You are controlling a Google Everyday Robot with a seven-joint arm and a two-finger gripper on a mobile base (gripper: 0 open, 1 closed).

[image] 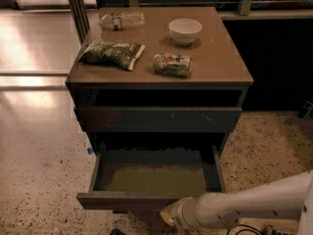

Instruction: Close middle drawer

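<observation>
Couldn't tell on the jaws, honestly: open or shut, no clue, and no sign of anything held. Spotted the gripper [168, 215] down at the very bottom, on the end of a white arm [254, 203] reaching in from the right. Sat just beside the lower edge of the middle drawer [122, 200] front panel, a bit right of centre. Touching or not, couldn't say. Saw that drawer pulled well out of the cabinet [83, 102] toward the camera, with its dull olive-grey floor open to view and nothing lying in it. Figured the close as pretty much not begun, with the front well apart from the cabinet face and the whole push left to do. Would guess a straight shove back on the panel until flush. Would also watch for the low, off-centre contact skewing it on the way in. Just behind and above, noticed the upper drawer front [156, 119] shut, with small pale scratches toward its right. Farther back on the brown top, clocked a green snack bag [111, 54] on the left and a smaller packet [172, 64] near it. Past those, found a white bowl [185, 31] and a clear plastic bottle [121, 20] lying on its side at the far edge.
</observation>
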